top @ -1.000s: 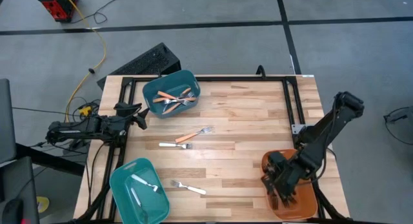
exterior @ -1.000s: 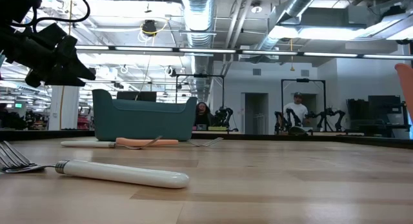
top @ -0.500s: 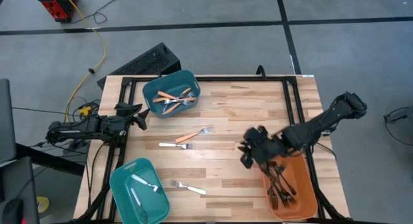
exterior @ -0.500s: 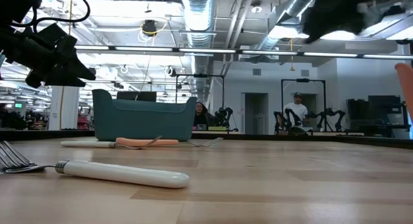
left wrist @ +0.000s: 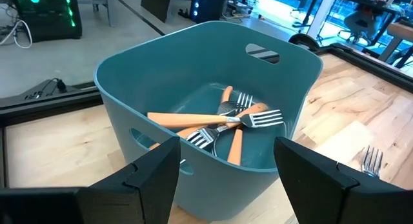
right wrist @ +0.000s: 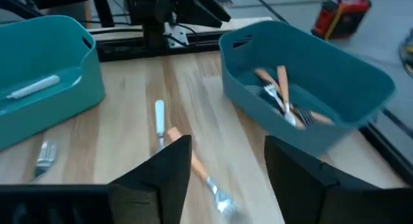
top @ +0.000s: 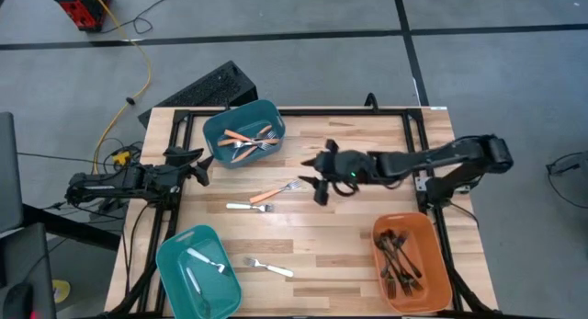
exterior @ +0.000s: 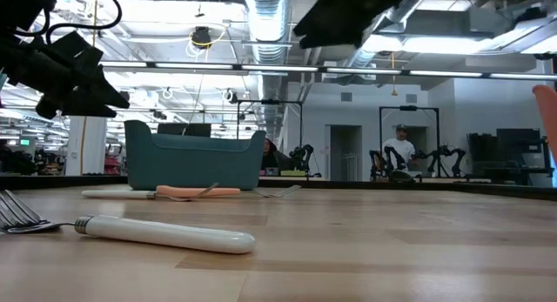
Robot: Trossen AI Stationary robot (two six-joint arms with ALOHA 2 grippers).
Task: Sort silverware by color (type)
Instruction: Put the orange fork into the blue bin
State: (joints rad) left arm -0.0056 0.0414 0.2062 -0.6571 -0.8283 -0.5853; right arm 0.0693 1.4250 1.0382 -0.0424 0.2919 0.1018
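- The left gripper (top: 195, 165), dark and two-fingered, waits at the table's left edge, just beside the far teal bin; its fingers (left wrist: 153, 179) stand spread with nothing between them.
- Near teal rectangular plastic bin (top: 175, 255) at the table's near-left corner: two white-handled pieces lie inside.
- Far teal rectangular plastic bin (top: 219, 126) by the far-left corner: several orange-handled forks with silver tines (top: 248, 140) lie heaped in it.
- On the bare light wooden table top (top: 358, 144), three forks lie loose: a white-handled one (top: 268, 267) just beside the near teal bin, another white-handled one (top: 250, 207) mid-table, and an orange-handled one (top: 276, 192) close to it.
- The right gripper (top: 321, 176) hangs over the middle of the table, near the tines of the loose orange-handled fork, its fingers (right wrist: 158, 175) apart and empty.
- Orange rectangular plastic bin (top: 437, 264) at the near-right corner: a pile of all-black forks (top: 401, 259) lies in it.
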